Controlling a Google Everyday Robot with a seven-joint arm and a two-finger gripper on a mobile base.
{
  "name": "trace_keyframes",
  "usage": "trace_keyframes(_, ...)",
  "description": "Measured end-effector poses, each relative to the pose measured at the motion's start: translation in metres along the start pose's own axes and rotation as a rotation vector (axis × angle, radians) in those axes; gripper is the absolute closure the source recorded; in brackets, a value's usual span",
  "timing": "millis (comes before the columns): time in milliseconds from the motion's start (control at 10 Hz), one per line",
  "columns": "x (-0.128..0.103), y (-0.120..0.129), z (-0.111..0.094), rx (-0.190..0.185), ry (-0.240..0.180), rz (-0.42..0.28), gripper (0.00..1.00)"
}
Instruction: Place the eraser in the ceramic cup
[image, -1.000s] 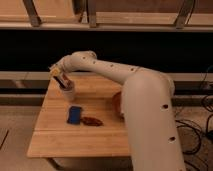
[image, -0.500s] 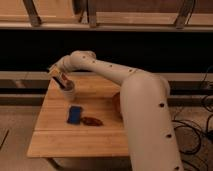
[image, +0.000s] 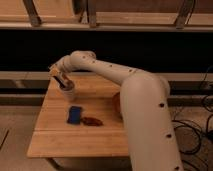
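Camera view shows a wooden table (image: 60, 137) with the white arm (image: 145, 105) reaching from the near right across to the far left. The gripper (image: 61, 78) hangs right over the cup (image: 67, 92), a dark stick-like object below it reaching into the cup's mouth. Something pale sits at the gripper, but whether that is the eraser, I cannot tell. The cup stands upright on the table's far left part. Nearer, around the table's middle, lies a flat blue block (image: 74, 114), and just right of it, touching or nearly so, a small brown object (image: 92, 121). Dark cables (image: 192, 132) trail at the right
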Motion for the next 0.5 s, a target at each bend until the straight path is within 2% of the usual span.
trace_keyframes(500, -0.0001, 0.0000, 0.0000, 0.000, 0.000, 0.000, 0.20)
